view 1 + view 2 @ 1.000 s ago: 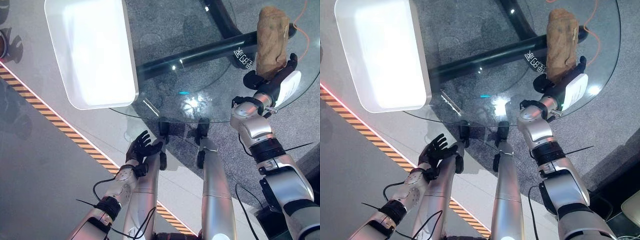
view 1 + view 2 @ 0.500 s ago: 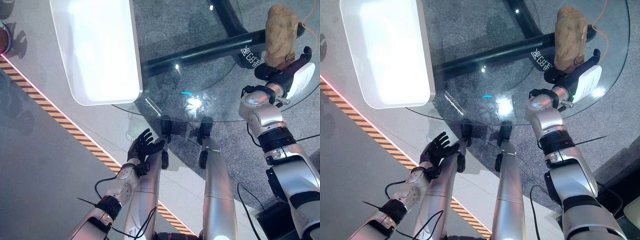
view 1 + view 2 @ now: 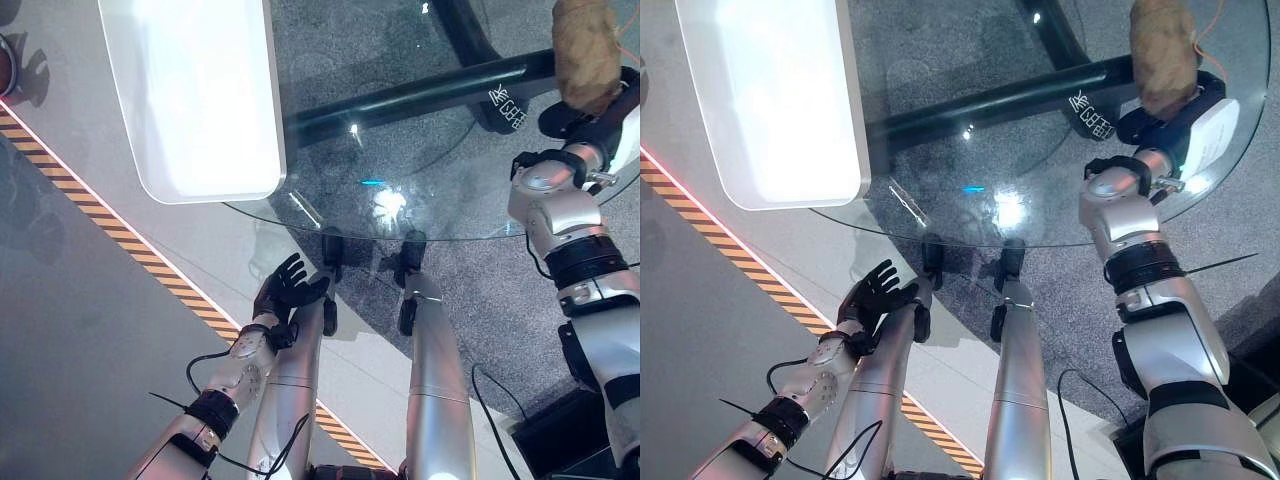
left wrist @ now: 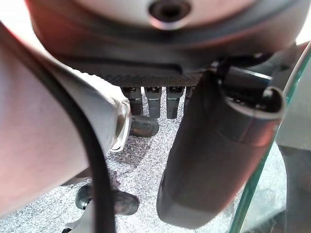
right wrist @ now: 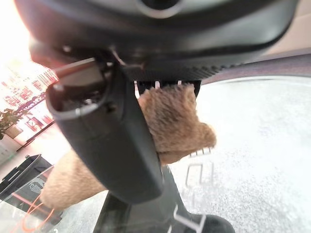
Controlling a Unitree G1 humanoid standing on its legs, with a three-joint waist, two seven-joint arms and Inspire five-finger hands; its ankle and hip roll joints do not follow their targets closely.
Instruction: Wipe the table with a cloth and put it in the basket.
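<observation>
Brown, woolly cloth lies at the far right of the round glass table, bunched into a roll whose long axis runs near to far. The right hand sits at its near end; in the right wrist view the thumb and fingers are still wide open round the cloth, only starting to close, so it is not yet gripped, with the rest trailing onto the glass on the far side of the hand. The cloth is close to the table's right rim, so there is little room for a stroke to the right. Open glass lies to the left and nearer the robot, and I judge that the wiping pass should go that way.

The white basket stands at the far left, overhanging the table's left edge, well apart from the cloth, with bare glass between them. That makes a long reach across for the right arm, with nothing standing in the way.

The left hand hangs below and in front of the table's near edge, fingers spread and relaxed, holding nothing. It is nearer the basket than the right hand but far from the cloth.
</observation>
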